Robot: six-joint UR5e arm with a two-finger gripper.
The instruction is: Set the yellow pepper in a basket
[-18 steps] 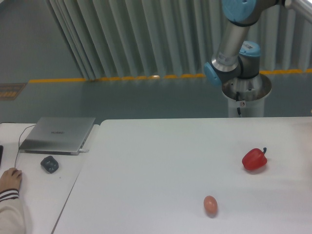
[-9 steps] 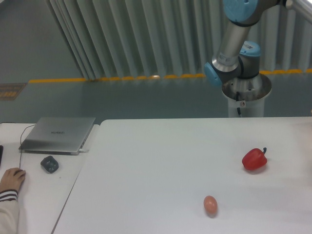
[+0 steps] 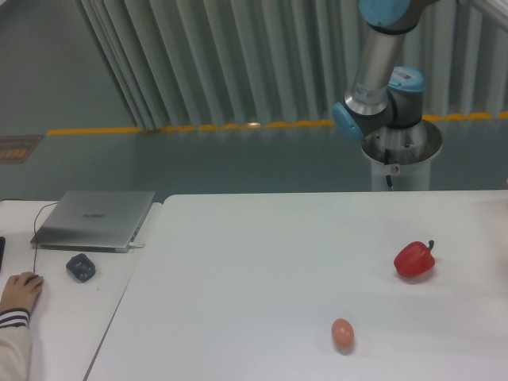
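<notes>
The yellow pepper is out of view, and so is the basket. Only the arm's base and lower links (image 3: 381,87) show, at the top right behind the table. The gripper itself lies outside the frame. On the white table (image 3: 238,270) sit a red bell pepper (image 3: 414,259) at the right and a small brownish-pink egg (image 3: 342,333) near the front.
A closed grey laptop (image 3: 94,219) and a dark mouse (image 3: 80,267) lie on the side table at the left. A person's hand (image 3: 17,291) rests at the left edge. The arm's pedestal (image 3: 401,163) stands behind the table's far edge.
The arm's upper link has shifted slightly upward. The person's hand at the left moved right a little. The pepper and egg stayed put.
</notes>
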